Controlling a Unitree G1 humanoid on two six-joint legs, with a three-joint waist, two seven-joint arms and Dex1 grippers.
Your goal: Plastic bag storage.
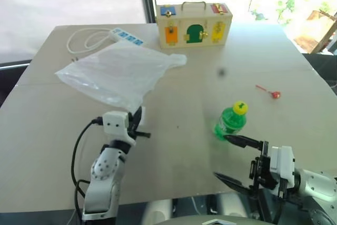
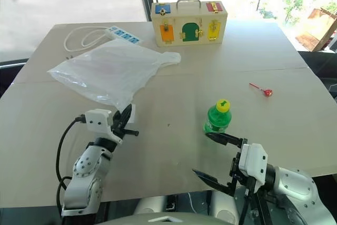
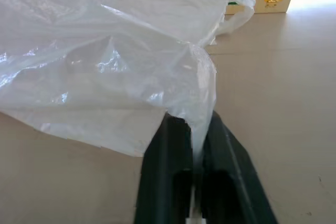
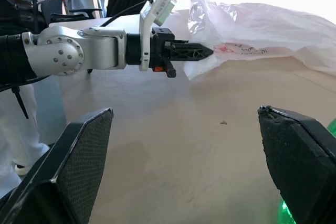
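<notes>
**Bag pinched, storage not yet begun**

Left claw (image 1: 139, 122) is clamped on the near corner of the plastic bag (image 1: 118, 72), which lies spread toward the counter's (image 1: 174, 146) far left. Right claw (image 1: 234, 157) gapes, empty. Gathering and stowing remain.

Lighting: strong daylight from windows (image 1: 73, 3) behind the table (image 1: 174, 146); panes blown out to white. Tabletop evenly lit, shadows soft. Bag (image 3: 105, 61): bright glints on creases, sharp near the wrist camera. Fingers (image 4: 68, 177) at that view's base slightly soft.
</notes>
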